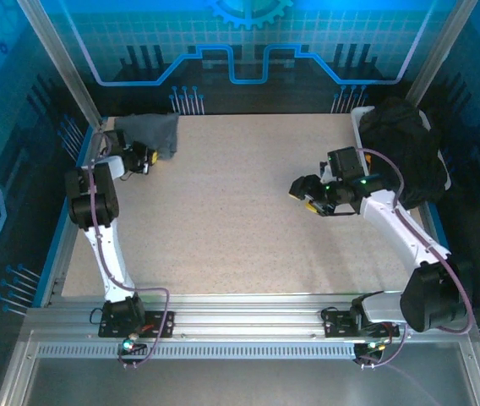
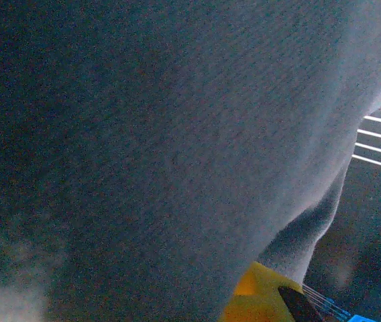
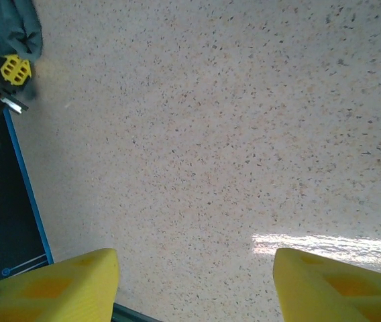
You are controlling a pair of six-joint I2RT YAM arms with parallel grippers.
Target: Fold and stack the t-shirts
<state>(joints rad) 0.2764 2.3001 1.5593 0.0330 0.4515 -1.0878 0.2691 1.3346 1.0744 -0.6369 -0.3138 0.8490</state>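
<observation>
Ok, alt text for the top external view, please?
Left gripper is at the folded blue-grey t-shirt in the far left corner of the table. Right gripper hangs over bare surface; black t-shirts lie heaped at the far right edge.

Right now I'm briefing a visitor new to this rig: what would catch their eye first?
The heap of black t-shirts at the far right edge, and the slate blue-grey t-shirt folded in the far left corner with the left end effector against it. The right end effector hangs open over bare speckled table.

Blue-tinted light, table (image 3: 324, 247) glare (right wrist), dim blurry t-shirt (image 2: 177, 134)
</observation>
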